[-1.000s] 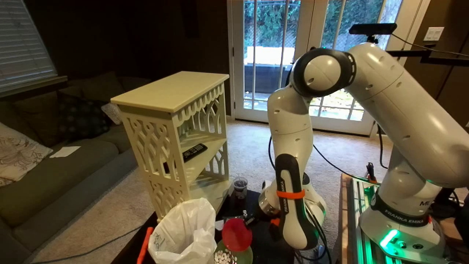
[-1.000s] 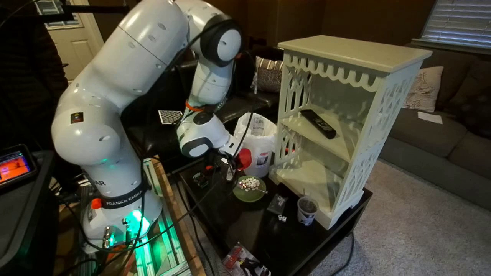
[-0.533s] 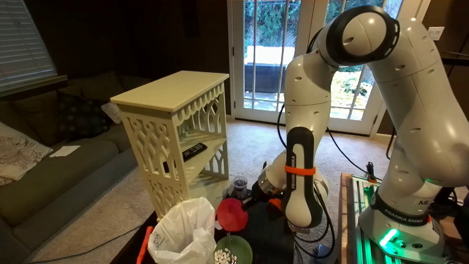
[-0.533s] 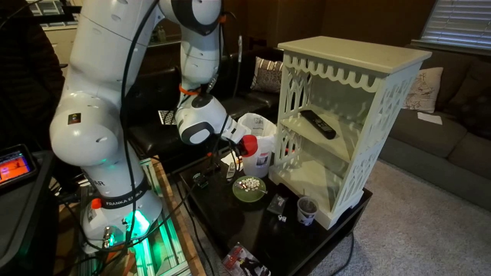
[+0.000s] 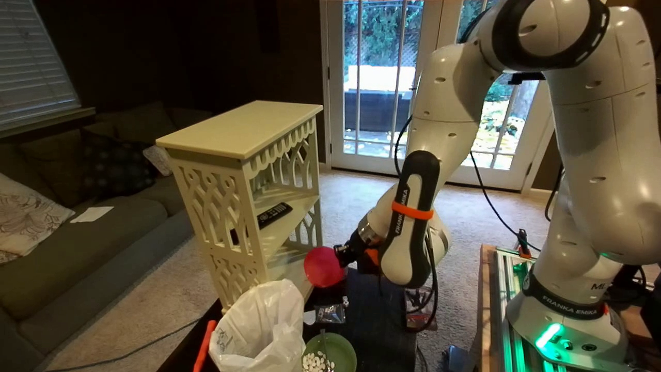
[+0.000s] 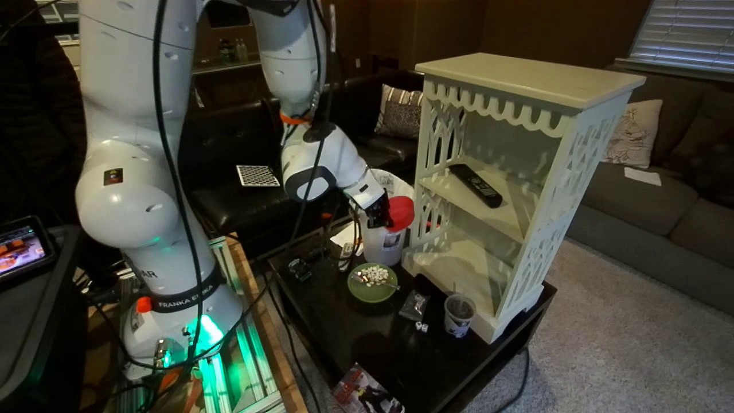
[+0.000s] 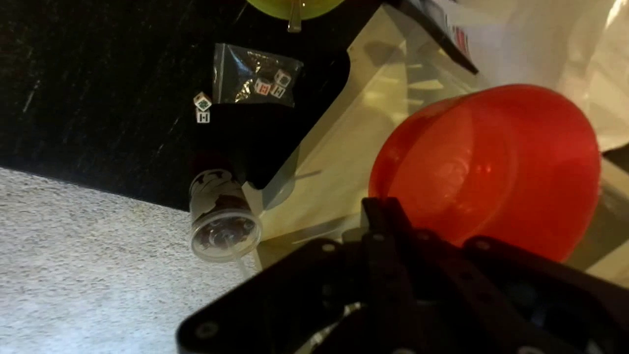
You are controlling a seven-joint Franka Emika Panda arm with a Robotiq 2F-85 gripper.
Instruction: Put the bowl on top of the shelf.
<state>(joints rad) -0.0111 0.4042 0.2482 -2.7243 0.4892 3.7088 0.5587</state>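
Our hand pinches the tilted bowl by its rim above the worktop. We see the shelf along the edge farthest from our base.

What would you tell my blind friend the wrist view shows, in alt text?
A black gripper holds a red bowl by its rim, a cream shelf behind it. At the picture's left, a dark table carries a clear bag of small marked cubes, two loose cubes and a cup.
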